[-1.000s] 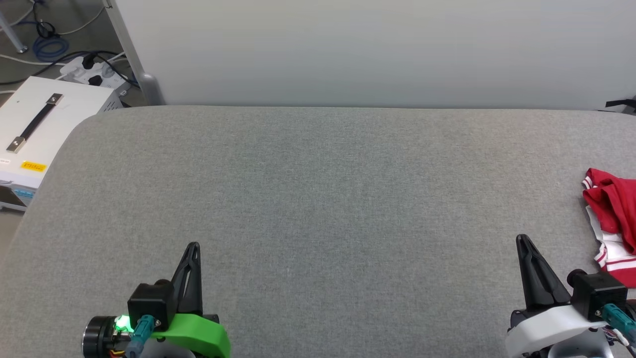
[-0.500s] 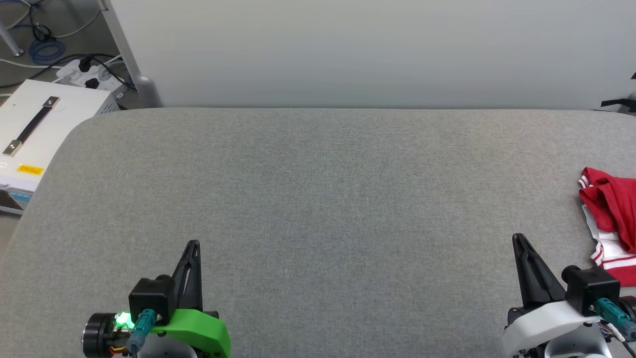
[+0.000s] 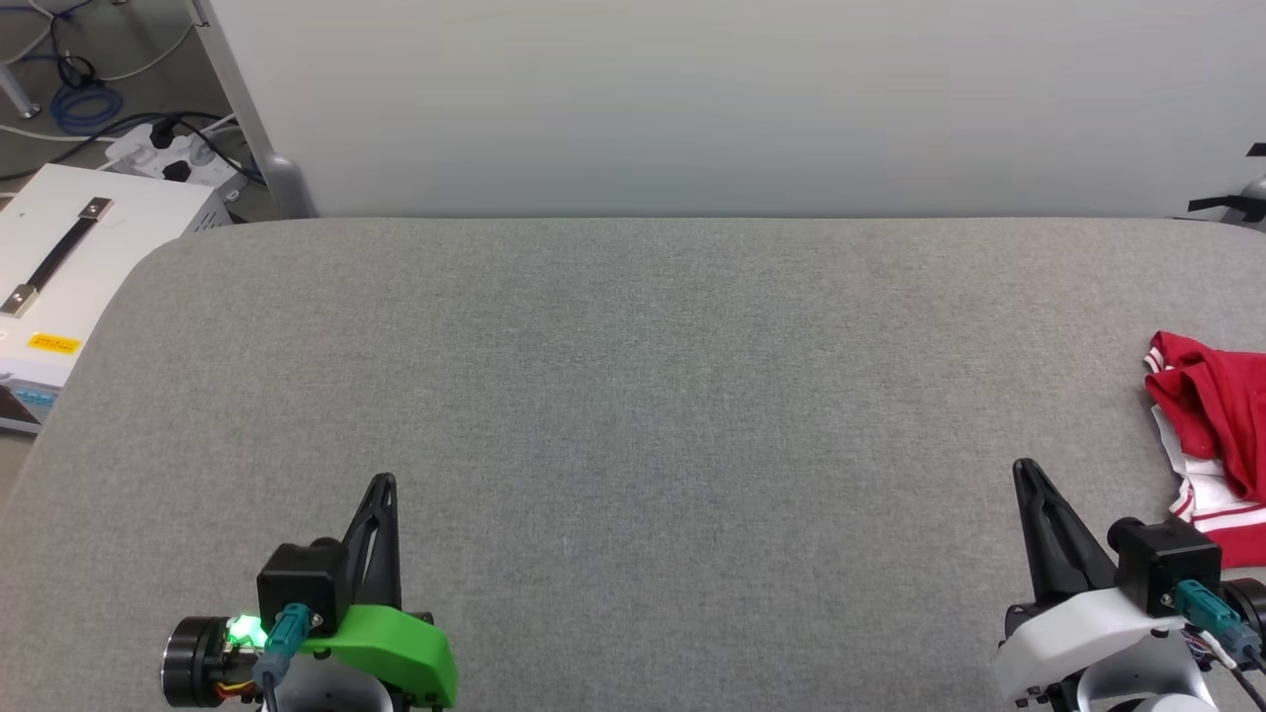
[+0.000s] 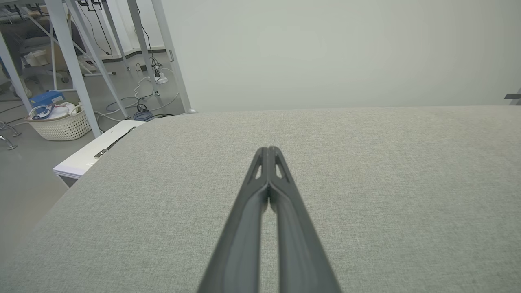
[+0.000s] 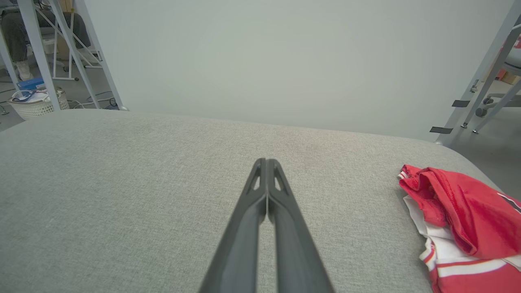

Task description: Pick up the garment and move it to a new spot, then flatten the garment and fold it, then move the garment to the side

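Behind everything stands a big pale wall (image 3: 742, 99). Right in front of it is a wide gray table (image 3: 633, 376) with a soft cloth top and round corners. The gray floor (image 4: 24, 191) shows past the table's left side.

A white box (image 3: 109, 213) sits there, just beside the far left corner of the table. It has a black handle (image 3: 54, 259) on top.

The shirt (image 3: 1212, 415) lies in a messy heap at the right edge of the table. It is red, with a white part and red and white stripes. One side of it runs off the picture in the head view.

A white basket (image 4: 61, 122) with some stuff in it stands on the floor, farther off to the left.

The right gripper (image 3: 1024, 467) is over the near side of the table. The shirt is near it, on its right, but not touching it. Its two dark fingers are pressed tight together, and it holds nothing.

The left gripper (image 3: 384, 482) is over the near left part of the table, well apart from the shirt. Its fingers are pressed together too, with nothing between them.

A small white power strip (image 3: 163, 153) with black plugs lies on the floor behind the box.
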